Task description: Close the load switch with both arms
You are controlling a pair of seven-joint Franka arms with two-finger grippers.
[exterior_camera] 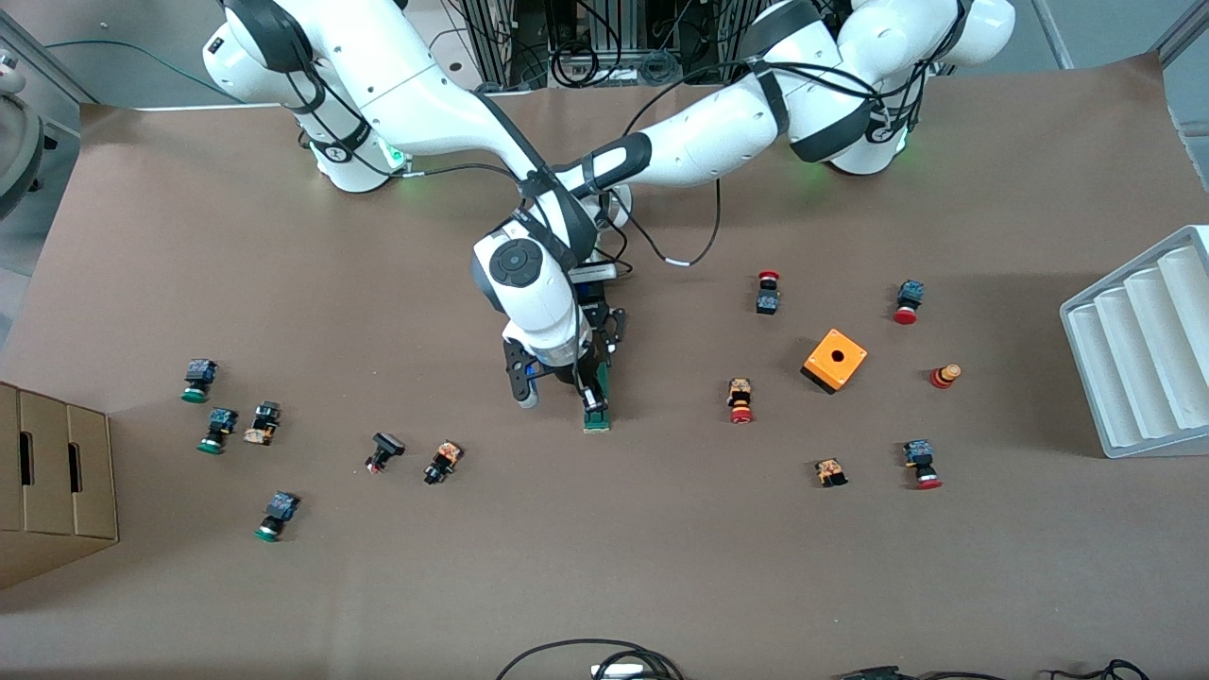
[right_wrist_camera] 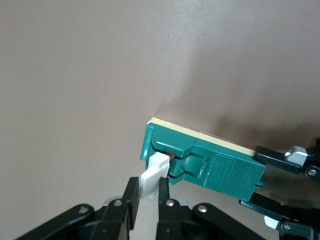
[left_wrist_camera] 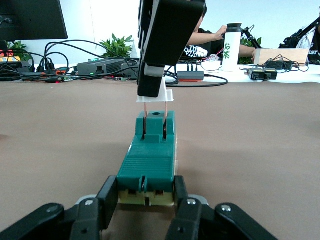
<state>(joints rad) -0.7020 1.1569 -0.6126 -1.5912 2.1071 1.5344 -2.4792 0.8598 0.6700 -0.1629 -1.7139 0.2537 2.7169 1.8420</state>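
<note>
Brown tabletop, wide and flat, carries everything. Two white arms cross over its middle: the right arm comes from its base at the top of the front view and reaches down to the centre; the left arm comes in from its own base and passes under the right arm's wrist.

Grey ribbed tray sits at the left arm's end of the tabletop. Cardboard box sits at the right arm's end.

Orange cube with a hole lies toward the left arm's end, well apart from the arms. Small red-capped push-buttons lie scattered around it; green-capped push-buttons lie scattered toward the right arm's end.

Load switch lies flat at mid-tabletop, dark green with a tan edge, directly under both claws.

Left claw: down at tabletop level, fingers clamped against the two sides of the switch's end.

Right claw: over the other end of the switch, fingers narrowed onto the white handle piece. In the left wrist view the handle stands raised above the green body, its two thin copper blades reaching down into the slots.
</note>
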